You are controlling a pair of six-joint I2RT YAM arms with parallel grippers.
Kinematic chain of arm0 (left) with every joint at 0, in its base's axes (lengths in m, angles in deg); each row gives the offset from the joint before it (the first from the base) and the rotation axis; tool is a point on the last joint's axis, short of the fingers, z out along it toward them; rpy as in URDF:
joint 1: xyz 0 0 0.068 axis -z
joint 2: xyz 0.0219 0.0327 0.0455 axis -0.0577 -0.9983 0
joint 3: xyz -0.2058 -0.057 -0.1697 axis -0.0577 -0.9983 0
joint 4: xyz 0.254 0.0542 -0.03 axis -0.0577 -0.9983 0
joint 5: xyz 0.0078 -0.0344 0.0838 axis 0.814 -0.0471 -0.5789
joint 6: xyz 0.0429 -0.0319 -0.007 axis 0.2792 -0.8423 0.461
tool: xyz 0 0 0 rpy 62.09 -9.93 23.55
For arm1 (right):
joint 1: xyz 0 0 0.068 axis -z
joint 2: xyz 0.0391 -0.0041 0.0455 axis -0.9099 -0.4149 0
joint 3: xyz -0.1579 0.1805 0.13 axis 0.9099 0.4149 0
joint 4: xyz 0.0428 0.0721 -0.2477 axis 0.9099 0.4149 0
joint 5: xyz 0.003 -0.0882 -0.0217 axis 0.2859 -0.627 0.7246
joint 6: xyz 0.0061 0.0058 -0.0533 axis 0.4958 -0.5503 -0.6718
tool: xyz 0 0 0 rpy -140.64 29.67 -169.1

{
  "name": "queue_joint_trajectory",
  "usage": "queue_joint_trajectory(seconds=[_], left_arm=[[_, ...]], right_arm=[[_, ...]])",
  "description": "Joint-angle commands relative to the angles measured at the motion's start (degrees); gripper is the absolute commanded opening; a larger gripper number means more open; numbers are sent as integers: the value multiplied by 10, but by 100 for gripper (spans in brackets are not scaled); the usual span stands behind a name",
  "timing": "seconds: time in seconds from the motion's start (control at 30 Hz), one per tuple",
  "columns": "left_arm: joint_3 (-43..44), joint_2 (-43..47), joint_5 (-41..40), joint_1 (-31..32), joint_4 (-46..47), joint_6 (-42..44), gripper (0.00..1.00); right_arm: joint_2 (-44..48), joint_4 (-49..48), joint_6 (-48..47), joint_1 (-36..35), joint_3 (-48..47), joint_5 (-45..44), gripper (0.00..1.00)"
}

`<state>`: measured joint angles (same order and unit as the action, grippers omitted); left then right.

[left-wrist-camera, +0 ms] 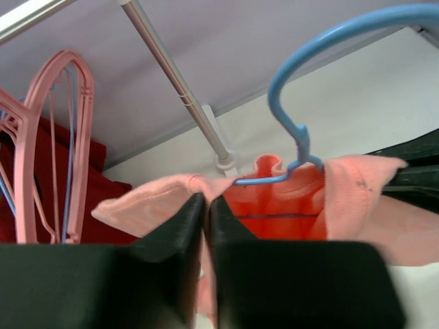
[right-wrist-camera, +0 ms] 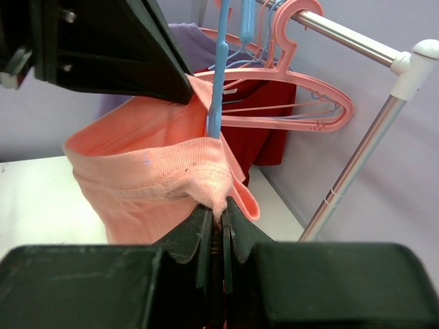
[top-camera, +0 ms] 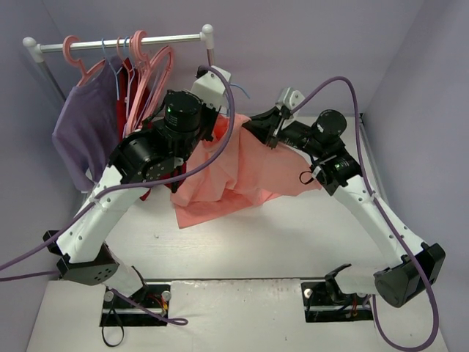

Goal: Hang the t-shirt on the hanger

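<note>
Dressing stage, I judge: the salmon-pink cloth t-shirt (top-camera: 234,172) hangs over the white table (top-camera: 242,249), far middle, its collar pinched by the left gripper (left-wrist-camera: 206,202) and right gripper (right-wrist-camera: 218,212), with the thin light-blue wire hanger (right-wrist-camera: 219,82) rising through the neck; next, probably, seat both shoulders evenly

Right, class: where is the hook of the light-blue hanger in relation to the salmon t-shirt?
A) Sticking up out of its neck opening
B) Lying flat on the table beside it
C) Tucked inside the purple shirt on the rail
A: the left wrist view shows the hanger rising out of the collar of the t-shirt, which the left end effector and right end effector pinch.
</note>
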<state>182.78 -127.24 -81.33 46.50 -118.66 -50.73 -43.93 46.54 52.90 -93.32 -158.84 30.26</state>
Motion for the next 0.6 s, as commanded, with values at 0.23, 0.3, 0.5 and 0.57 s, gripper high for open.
queue_joint_trajectory(seconds=[0.23,0.3,0.5,0.57], left_arm=[[12,35,166,-88,36,45,33],[9,39,191,-100,35,51,34],[-49,77,376,-262,34,130,34],[-67,82,458,-312,32,150,34]], right_arm=[[19,-87,11,17,-8,19,0],[19,-88,12,21,-4,21,0],[9,-91,26,36,-6,59,0],[7,-91,26,38,-7,66,0]])
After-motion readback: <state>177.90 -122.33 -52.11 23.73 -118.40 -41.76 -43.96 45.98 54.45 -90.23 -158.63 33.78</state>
